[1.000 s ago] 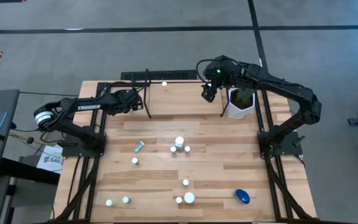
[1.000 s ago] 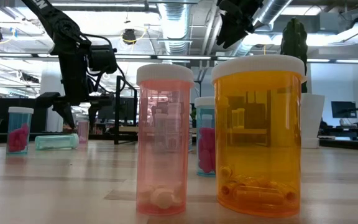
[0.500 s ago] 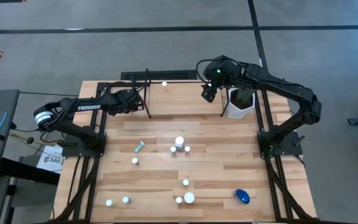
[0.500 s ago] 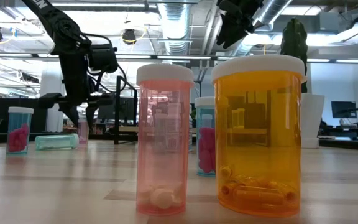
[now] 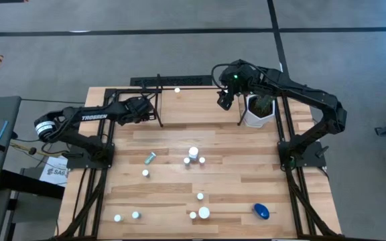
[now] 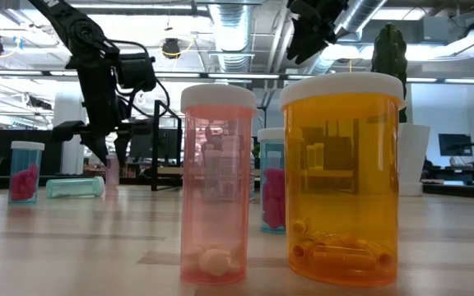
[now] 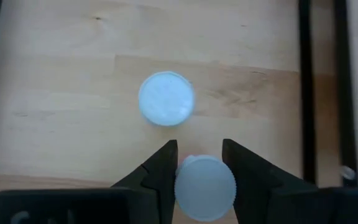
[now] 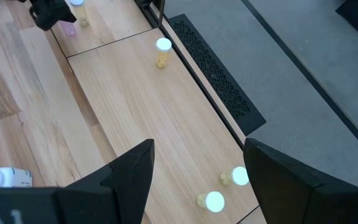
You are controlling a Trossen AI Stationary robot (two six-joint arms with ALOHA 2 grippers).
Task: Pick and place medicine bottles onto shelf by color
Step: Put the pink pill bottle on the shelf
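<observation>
My left gripper (image 5: 146,107) is at the table's far left, left of the shelf (image 5: 161,86), and is shut on a small pink medicine bottle (image 6: 112,171) with a white cap (image 7: 205,186). Another white-capped bottle (image 7: 166,99) stands on the wood just beyond it. A yellowish bottle (image 5: 177,89) stands farther right on the shelf. My right gripper (image 5: 224,102) hangs open, high above the far right, with nothing between its fingers (image 8: 135,165). My left gripper pinches the pink bottle at its top, the white cap (image 7: 194,177) sitting between the two fingers (image 7: 160,168). The fingers come from above, slanting down. The bottle stays upright below them (image 6: 112,174); whether its bottom rests on the wood I cannot tell.
A white pot with a plant (image 5: 259,110) stands at the far right. Loose bottles dot the table: a teal one lying down (image 5: 150,158), a cluster at the middle (image 5: 193,155), and several near the front (image 5: 200,213); a blue oval thing lies there too.
My left gripper's fingers have shut around the pink bottle; a second ago they stood apart on either side of it. The arm has stayed in place. My right gripper has kept still.
</observation>
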